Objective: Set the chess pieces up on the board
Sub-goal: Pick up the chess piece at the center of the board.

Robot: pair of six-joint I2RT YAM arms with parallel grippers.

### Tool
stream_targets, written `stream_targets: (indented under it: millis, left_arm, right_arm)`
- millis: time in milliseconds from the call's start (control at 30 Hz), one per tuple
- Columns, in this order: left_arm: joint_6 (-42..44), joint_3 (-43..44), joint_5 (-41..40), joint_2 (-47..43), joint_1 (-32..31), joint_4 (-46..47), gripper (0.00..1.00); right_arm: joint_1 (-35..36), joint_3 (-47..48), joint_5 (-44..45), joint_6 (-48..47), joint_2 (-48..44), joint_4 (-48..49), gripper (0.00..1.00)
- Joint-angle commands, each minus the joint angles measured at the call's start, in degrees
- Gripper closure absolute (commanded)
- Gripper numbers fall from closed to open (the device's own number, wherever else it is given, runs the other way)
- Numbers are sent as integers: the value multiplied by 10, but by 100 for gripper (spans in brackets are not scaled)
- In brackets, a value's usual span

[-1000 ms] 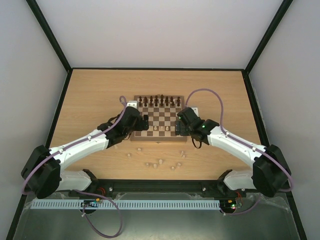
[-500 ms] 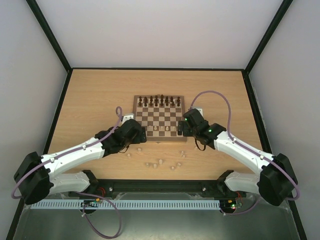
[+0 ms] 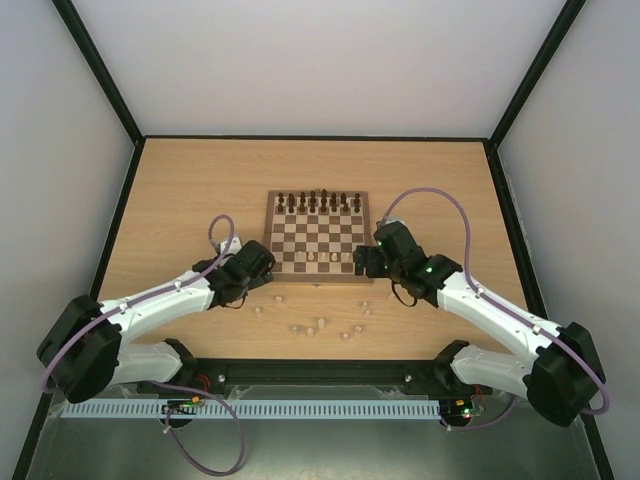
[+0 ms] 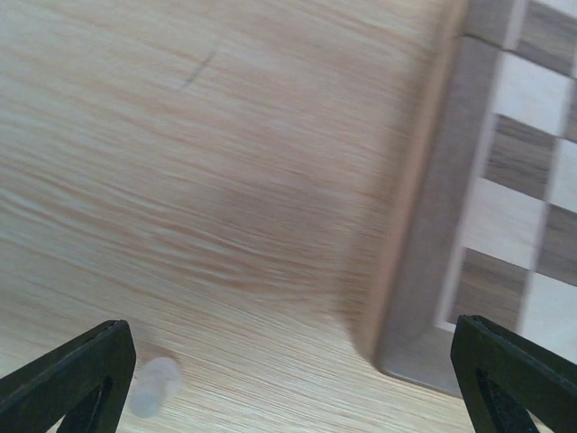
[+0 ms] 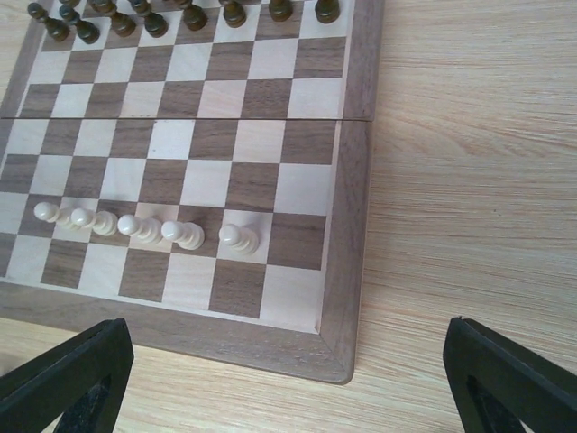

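The table (image 3: 180, 200) carries the board (image 3: 318, 236) at its middle, with the dark pieces (image 5: 234, 11) already ranked along the far side. Five pale pieces (image 5: 135, 225) stand in the second row from the near edge. In the overhead view about nine more are scattered on the bare wood just in front of the board. The left gripper (image 4: 288, 329) hangs off the board's near left corner, its fingers spread wide with nothing between them. The right gripper (image 5: 287, 329) is likewise spread and empty, above the near right corner. The step in hand looks like a pickup by the left arm. A loose piece (image 4: 153, 386) lies just beside its left finger, blurred and apparently on its side. To do this well, the arm should shift sideways until that piece sits midway between the fingers rather than next to one. It should then turn the wrist so the fingers close across the piece's narrow body, and come down close to the wood before closing. Small rounded pieces like these are likely to roll or squirt out if pinched off centre. The right arm would best stay clear of the standing row, where several pieces crowd together.
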Motion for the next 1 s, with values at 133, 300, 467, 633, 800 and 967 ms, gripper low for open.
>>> stream_targets:
  millis: [133, 300, 467, 633, 800, 967]
  left_arm:
    - [-49, -40, 4, -15, 22, 1, 1]
    - [-82, -78, 13, -34, 22, 0, 1]
    - [-87, -93, 0, -49, 22, 1, 6]
    - [-77, -93, -4, -45, 22, 12, 24]
    - [-72, -93, -2, -29, 22, 13, 41]
    - [-70, -94, -8, -25, 22, 6, 45]
  right_arm:
    - [-1, -13, -31, -7, -24, 1, 7]
    - [-1, -16, -45, -9, -26, 4, 9]
    - [-1, -19, -53, -10, -30, 9, 10]
    - [-1, -20, -57, -10, -29, 9, 11]
    - [-1, -21, -56, -11, -28, 10, 12]
    - [-1, -22, -57, -10, -26, 12, 12]
